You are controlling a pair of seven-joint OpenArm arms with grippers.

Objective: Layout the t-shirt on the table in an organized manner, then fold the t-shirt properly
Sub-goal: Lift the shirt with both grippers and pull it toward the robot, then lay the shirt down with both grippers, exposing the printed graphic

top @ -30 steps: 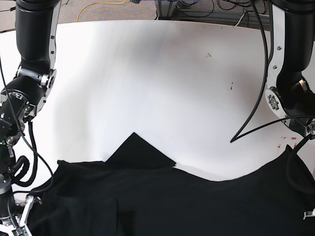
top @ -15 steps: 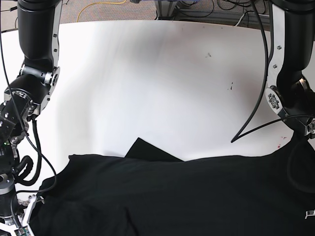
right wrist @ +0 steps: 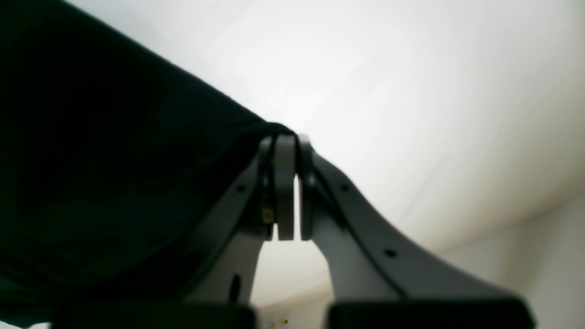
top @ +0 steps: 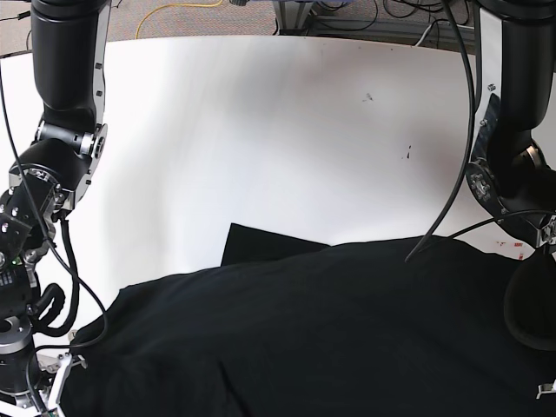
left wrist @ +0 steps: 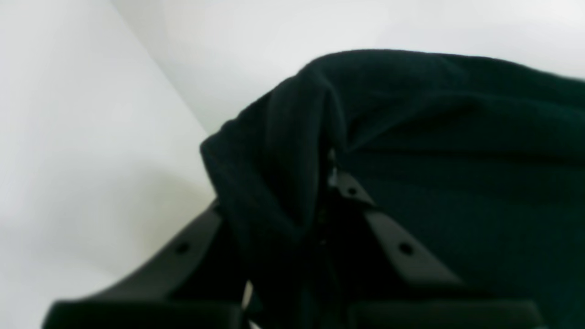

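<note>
The black t-shirt (top: 330, 330) fills the bottom of the base view, stretched between both arms over the white table (top: 261, 130). A flat corner of it (top: 261, 246) pokes out from under its far edge. In the left wrist view my left gripper (left wrist: 332, 176) is shut on a bunched fold of the t-shirt (left wrist: 411, 137). In the right wrist view my right gripper (right wrist: 287, 144) is shut on the t-shirt's thin edge, and the cloth (right wrist: 114, 160) hangs away to the left. Both grippers are hidden in the base view.
Small dark scuffs (top: 368, 96) (top: 406, 155) mark the far tabletop. A red tape mark (top: 519, 246) lies by the right arm (top: 508, 165). A black cable (top: 452, 200) loops down from that arm. The other arm (top: 61, 130) stands at the left edge. Cables lie beyond the table's back edge.
The t-shirt's far edge has moved farther up the table and flattened out. It now covers most of the triangular corner. Both arms shifted only slightly.
</note>
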